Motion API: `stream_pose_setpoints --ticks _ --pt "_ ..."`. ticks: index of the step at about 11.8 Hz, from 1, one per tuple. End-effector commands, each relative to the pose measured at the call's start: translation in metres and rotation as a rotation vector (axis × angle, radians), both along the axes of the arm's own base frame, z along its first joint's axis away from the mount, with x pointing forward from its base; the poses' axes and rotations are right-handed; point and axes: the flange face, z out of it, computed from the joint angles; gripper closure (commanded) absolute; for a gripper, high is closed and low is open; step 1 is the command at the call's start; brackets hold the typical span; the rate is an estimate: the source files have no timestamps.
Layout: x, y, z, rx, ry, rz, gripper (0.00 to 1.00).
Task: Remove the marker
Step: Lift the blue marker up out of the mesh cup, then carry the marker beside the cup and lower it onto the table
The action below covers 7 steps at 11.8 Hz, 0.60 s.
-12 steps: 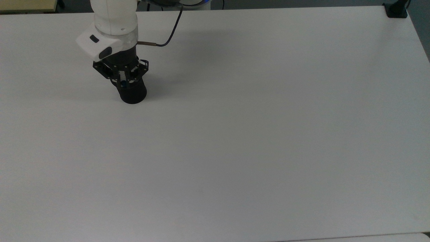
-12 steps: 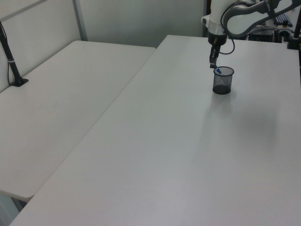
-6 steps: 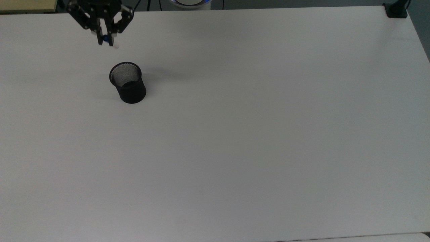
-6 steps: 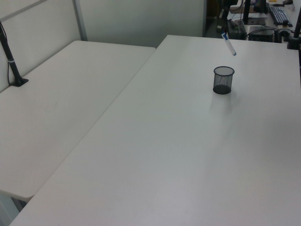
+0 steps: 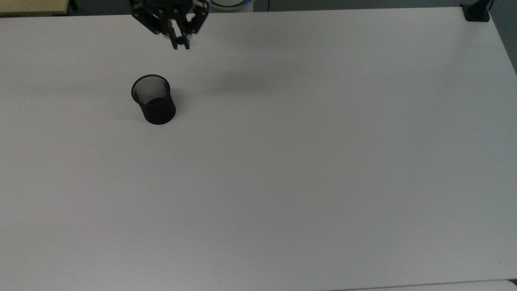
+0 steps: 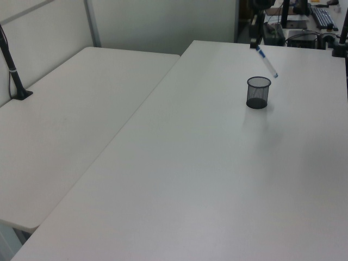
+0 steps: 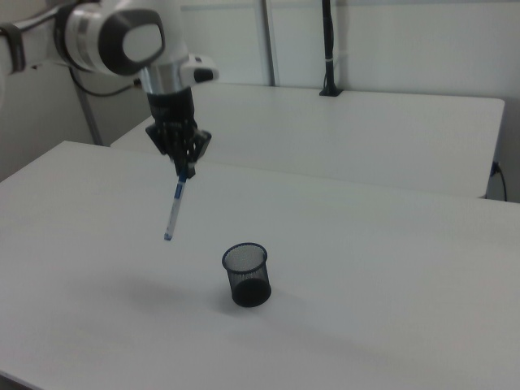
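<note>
So the end effector (image 7: 185, 169) is up in the air with its two fingers clamped on the top end of the marker (image 7: 175, 208). In the right view the marker hangs below the fingers, white barrel with blue at the gripped end and a little blue tip at the bottom, tilted a bit so the lower end leans toward the right view's left. It's clear of everything, not touching the surface (image 7: 390, 325) or the cup.

The black mesh cup (image 7: 246, 275) is standing upright on the white surface, and looks empty, you can see the mesh inside. In the right view the marker's tip is up and to the left of the cup's rim, near it but apart.

In the left view the marker (image 6: 266, 61) slants down to the right from the end effector (image 6: 254, 45), with the low tip just above and slightly right of the mesh cup (image 6: 258, 92).

From the top view the end effector (image 5: 180, 43) sits near the far edge of the surface (image 5: 307, 161), above and to the right of the mesh cup (image 5: 154, 99), well apart from it. You can just make out a blue dot of the marker (image 5: 178, 39) between the fingers. A faint shadow lies on the surface to the right of the cup. A second white table (image 7: 390, 138) stands beside this one.
</note>
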Motion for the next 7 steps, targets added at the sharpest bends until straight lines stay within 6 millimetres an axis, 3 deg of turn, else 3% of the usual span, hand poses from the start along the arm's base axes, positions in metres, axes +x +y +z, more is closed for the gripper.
stream_pose_setpoints --ticks 1,5,7 --pt "0.032 0.047 -0.083 0.054 0.127 0.009 0.99" --pt "0.058 0.085 -0.174 0.046 0.097 -0.047 0.99" --pt "0.064 0.102 -0.204 0.033 0.063 -0.043 0.99"
